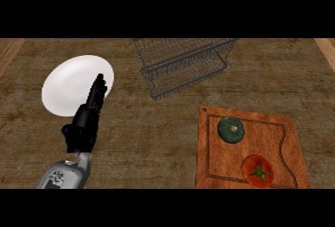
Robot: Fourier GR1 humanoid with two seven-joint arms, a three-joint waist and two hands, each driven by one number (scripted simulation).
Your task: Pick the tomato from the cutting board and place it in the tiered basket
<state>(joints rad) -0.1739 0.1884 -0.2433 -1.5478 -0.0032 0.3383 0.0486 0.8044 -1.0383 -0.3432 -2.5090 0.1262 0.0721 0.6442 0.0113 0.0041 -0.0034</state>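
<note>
The tomato [258, 171], round, glossy and red with a green stalk star, is sitting at the near end of the wooden cutting board [288, 133], with a dark green round vegetable [231, 129] lying farther up the same board. The left hand [88, 117] is holding a smooth white plate [65, 84] by its rim above the brown tabletop [150, 133]; the right hand is not showing. Nothing is gripping the tomato yet, so a hand should be coming down from above, curling around its slippery sides, then lifting it clear toward the wire tiered basket [183, 66].
</note>
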